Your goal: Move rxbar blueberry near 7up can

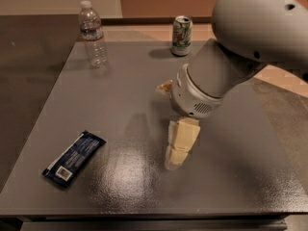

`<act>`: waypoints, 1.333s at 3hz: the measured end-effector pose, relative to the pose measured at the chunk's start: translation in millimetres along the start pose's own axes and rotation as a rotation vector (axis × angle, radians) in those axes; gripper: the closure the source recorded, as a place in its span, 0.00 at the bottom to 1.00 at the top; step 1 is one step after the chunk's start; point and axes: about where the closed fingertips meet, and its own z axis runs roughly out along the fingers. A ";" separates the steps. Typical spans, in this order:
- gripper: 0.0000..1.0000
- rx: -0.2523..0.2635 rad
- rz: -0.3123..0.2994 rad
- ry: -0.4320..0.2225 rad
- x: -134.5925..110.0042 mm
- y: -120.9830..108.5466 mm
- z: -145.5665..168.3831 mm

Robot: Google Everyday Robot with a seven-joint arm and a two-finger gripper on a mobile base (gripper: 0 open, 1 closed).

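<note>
**Grey table, bar not yet reached**

Grey table [231, 186] lies under me, with bare floor beyond its far edge. My gripper [174, 160] hangs over the middle of it, pointing down and close to the surface. From this angle I cannot tell how wide it is open. It has hold of nothing, since the bar is lying free on the table.

The bar [73, 158] lies flat near the near-left corner, well apart from my gripper and to its left. It sits at a slant, barcode end nearest the table edge. The can [182, 35] stands upright at the far edge, straight beyond my gripper. A bottle [93, 34] stands at the far left.

I judge this to be the approach step, with the pick-up not yet begun. Next I would carry my gripper left and slightly nearer until it is over the bar. I would turn to straddle its narrow width, then come down low, because a flat wrapper gives little to catch.
</note>
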 end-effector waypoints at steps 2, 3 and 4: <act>0.00 -0.083 0.011 -0.216 -56.1 17.7 45.7; 0.00 -0.083 0.011 -0.216 -56.1 17.8 45.8; 0.00 -0.064 0.012 -0.262 -62.9 17.6 56.8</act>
